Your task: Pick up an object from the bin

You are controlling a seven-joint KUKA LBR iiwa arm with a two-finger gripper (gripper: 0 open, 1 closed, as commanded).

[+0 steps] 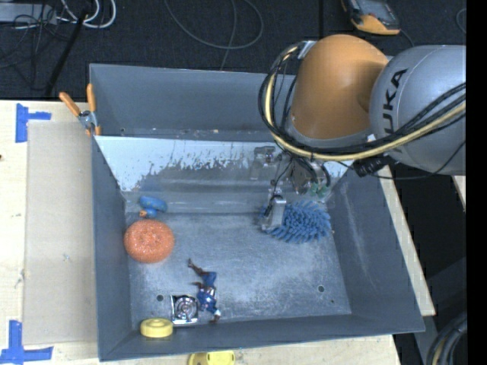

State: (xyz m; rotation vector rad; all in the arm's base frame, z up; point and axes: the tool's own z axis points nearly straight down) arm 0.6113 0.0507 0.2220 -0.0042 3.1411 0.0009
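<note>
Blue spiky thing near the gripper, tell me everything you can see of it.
The blue spiky thing looks like a soft piece covered in short nubs, roughly fan-shaped. It lies flat on the bin floor, right of centre near the back slope. The gripper stands at its left edge; whether they touch is unclear.

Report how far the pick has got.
Done: the gripper is down in the bin, at the left edge of a blue bristly thing near the right wall. In hand: no grip visible. Left: grasp and lift. The orange ball lies apart at left.
</note>
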